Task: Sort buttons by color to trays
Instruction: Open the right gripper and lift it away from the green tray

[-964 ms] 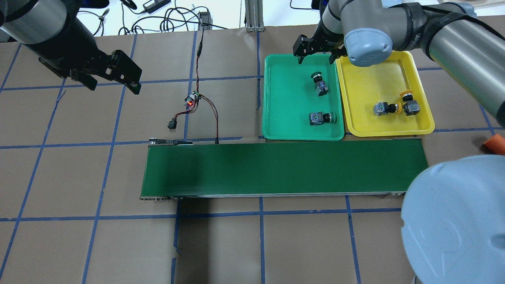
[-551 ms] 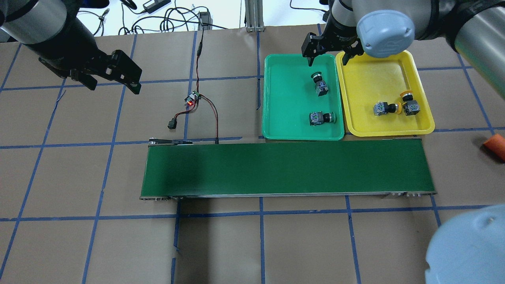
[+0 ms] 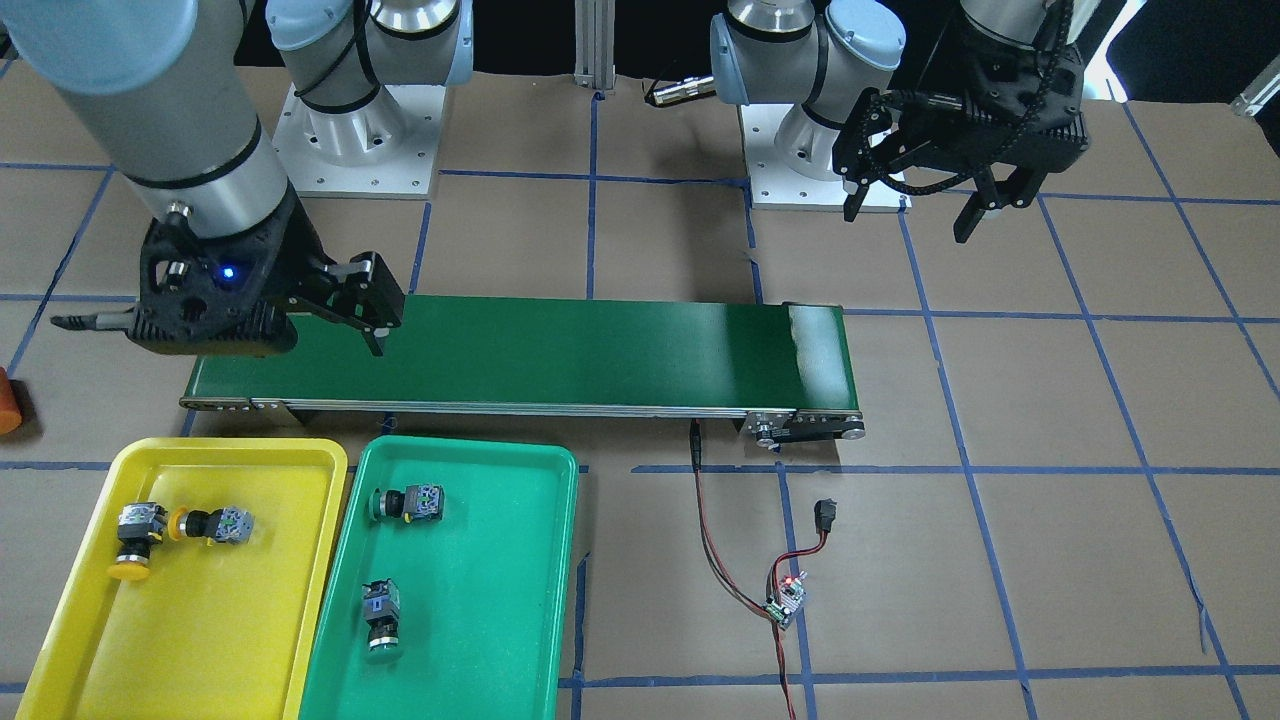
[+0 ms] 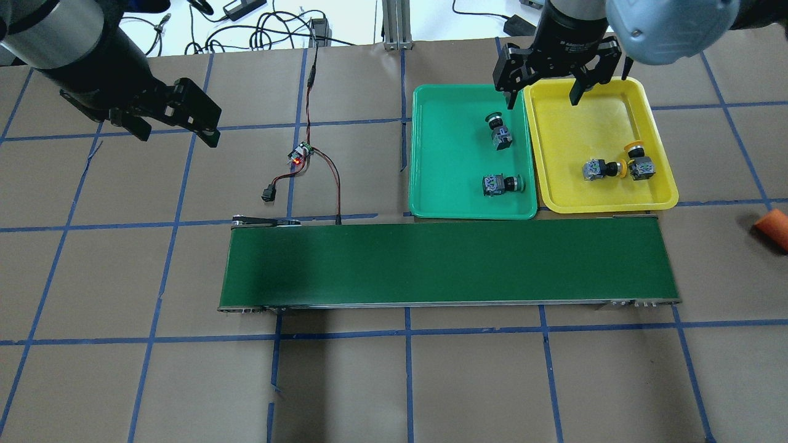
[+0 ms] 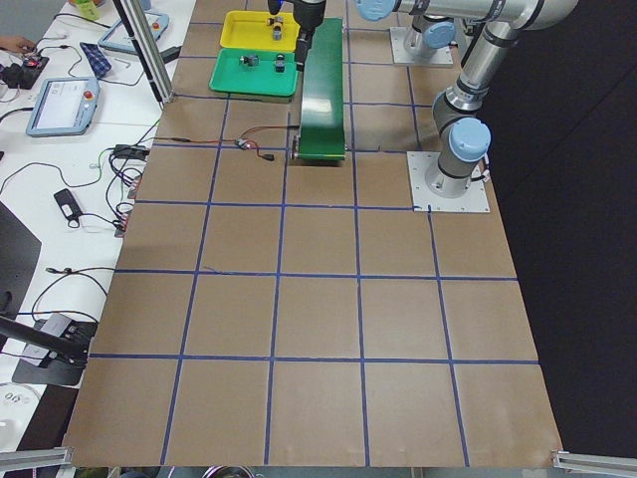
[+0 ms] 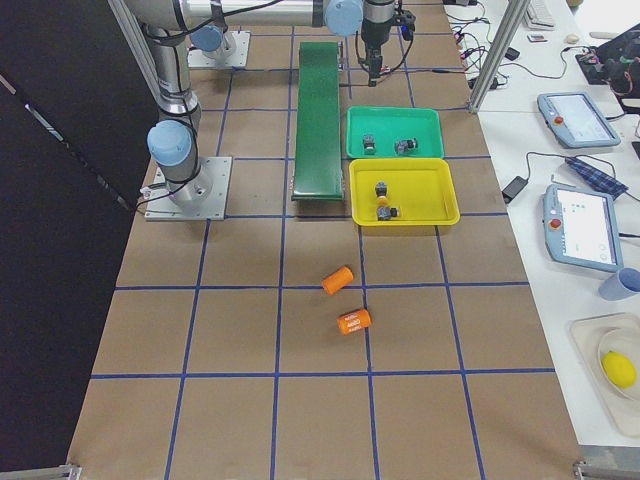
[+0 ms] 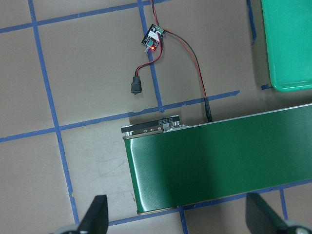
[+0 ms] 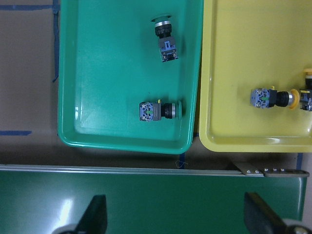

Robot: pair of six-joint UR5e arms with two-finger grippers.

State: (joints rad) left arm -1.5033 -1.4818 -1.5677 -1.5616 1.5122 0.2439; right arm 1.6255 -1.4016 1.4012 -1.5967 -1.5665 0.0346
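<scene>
Right gripper (image 4: 542, 98) has shifted sideways since 1.0 s ago. It was over the far edge of the green tray (image 4: 431, 154); it now hangs over the seam between that tray and the yellow tray (image 4: 585, 117), at their far ends. The arm's large elbow joint has left the lower right corner of the overhead view. Jaws wide apart, nothing between them.

Left gripper (image 4: 178, 132) is unchanged, hanging over bare surface (image 4: 123, 277) well clear of the trays. Jaws apart, empty.

Buttons:
- Two green-capped buttons (image 4: 500, 132) (image 4: 502, 183) lie on their sides in the green tray, apart from each other, both toward the side next to the yellow tray.
- Two yellow-capped buttons (image 4: 602, 169) (image 4: 639, 161) lie in the yellow tray, close together with one's cap against the other's body.

Trays sit side by side, just beyond the conveyor belt (image 4: 443, 261), which carries nothing. A small circuit board (image 4: 300, 155) shows a red light, with wires running to the belt end. One orange cylinder (image 4: 772, 227) lies at the right edge of the overhead view.
</scene>
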